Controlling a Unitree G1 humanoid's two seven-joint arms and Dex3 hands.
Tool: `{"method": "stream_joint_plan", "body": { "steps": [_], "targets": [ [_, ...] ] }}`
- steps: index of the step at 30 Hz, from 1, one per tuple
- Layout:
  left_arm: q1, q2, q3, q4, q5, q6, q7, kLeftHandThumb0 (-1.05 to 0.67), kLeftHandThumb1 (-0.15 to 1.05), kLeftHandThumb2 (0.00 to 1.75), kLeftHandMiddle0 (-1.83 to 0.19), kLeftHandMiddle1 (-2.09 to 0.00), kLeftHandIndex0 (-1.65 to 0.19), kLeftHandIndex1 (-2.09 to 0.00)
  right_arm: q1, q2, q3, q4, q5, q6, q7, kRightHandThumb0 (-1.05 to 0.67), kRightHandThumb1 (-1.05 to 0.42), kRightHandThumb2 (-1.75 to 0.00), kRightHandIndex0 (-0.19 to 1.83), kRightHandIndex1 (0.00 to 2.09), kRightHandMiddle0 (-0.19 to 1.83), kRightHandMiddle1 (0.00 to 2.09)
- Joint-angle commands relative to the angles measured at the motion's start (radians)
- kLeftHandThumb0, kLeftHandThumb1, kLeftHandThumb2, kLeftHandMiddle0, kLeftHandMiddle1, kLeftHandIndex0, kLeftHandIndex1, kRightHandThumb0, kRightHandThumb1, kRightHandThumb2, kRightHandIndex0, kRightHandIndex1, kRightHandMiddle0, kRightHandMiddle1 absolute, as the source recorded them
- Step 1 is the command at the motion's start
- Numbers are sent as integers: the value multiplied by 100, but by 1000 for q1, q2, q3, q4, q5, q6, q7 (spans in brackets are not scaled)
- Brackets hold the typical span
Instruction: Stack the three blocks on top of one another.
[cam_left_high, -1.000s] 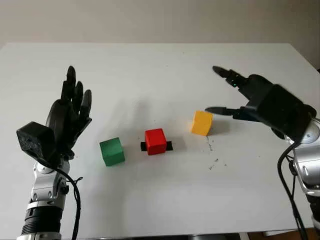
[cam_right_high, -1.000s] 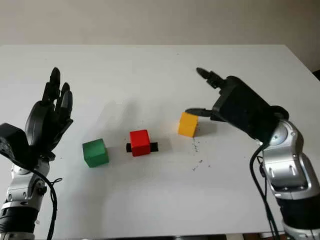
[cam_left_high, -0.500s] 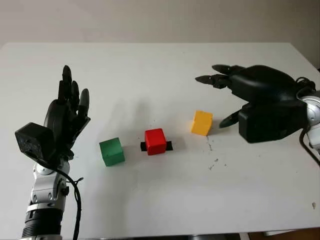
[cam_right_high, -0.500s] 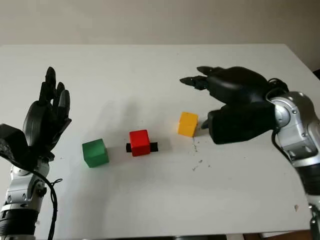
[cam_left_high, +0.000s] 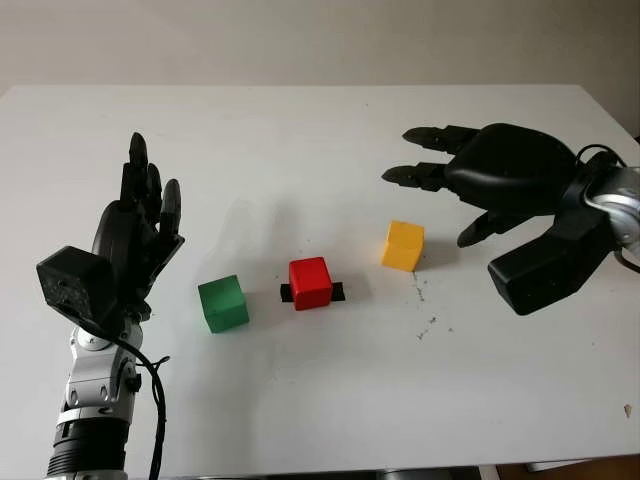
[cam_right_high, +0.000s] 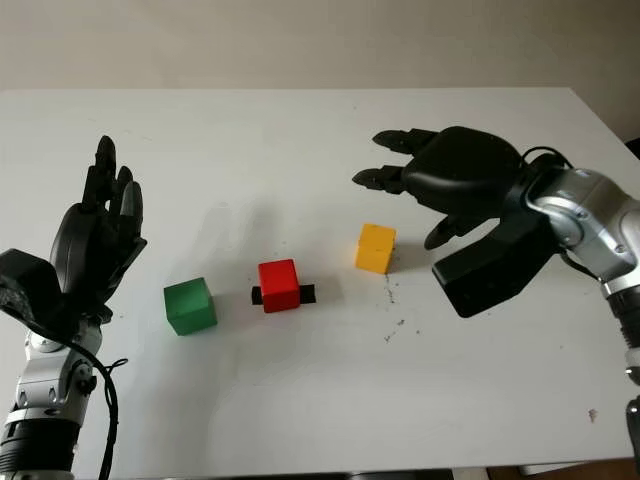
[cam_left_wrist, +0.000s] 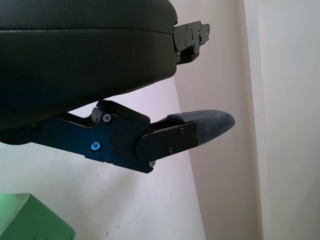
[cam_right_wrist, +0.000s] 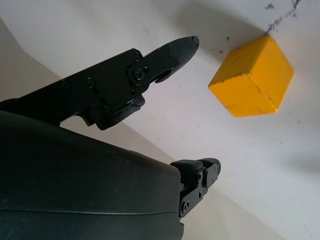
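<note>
Three blocks sit apart in a row on the white table (cam_left_high: 320, 400): a green block (cam_left_high: 223, 303) on the left, a red block (cam_left_high: 311, 283) in the middle on a small black strip, and a yellow block (cam_left_high: 403, 245) on the right. My right hand (cam_left_high: 455, 180) hovers open just right of and above the yellow block (cam_right_wrist: 251, 76), palm down, touching nothing. My left hand (cam_left_high: 140, 225) is raised open to the left of the green block (cam_left_wrist: 30, 220), which shows at the corner of the left wrist view.
Dark specks (cam_left_high: 428, 305) mark the table in front of the yellow block. The table's far edge meets a pale wall (cam_left_high: 300, 40). Open white surface lies behind and in front of the blocks.
My right hand has turned from side-on to palm down over the spot right of the yellow block. The left hand has barely shifted. No block has moved.
</note>
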Motion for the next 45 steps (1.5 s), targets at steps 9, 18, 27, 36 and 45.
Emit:
{"method": "stream_joint_plan", "body": {
  "steps": [9, 18, 27, 36, 45],
  "targets": [
    [23, 2, 0, -11, 16, -33, -10, -60, 105, 61, 19, -1, 19, 0, -38, 34, 68, 97, -86, -52, -159, -41, -89, -8, 10, 6, 33, 9],
    [36, 9, -4, -21, 35, -35, -6, -61, 105, 60, 19, -2, 19, 0, -57, 70, 112, 172, -105, -59, -198, -44, -87, -5, 9, 5, 33, 8],
    [46, 5, -4, -36, 28, -22, -16, -61, 105, 57, 19, -5, 19, 0, -77, 82, 149, 209, -126, -69, -250, -37, -94, -7, 9, 5, 34, 8],
    [56, 3, -9, -54, 35, -7, -15, -60, 105, 59, 19, -3, 19, 0, -71, 85, 156, 240, -116, -88, -295, -25, -100, -6, 13, 7, 39, 9],
    [58, 3, -17, -52, 55, -2, -6, -64, 105, 57, 18, -5, 19, -1, -78, 92, 153, 272, -110, -109, -362, -21, -101, -6, 21, 9, 63, 21]
  ]
}}
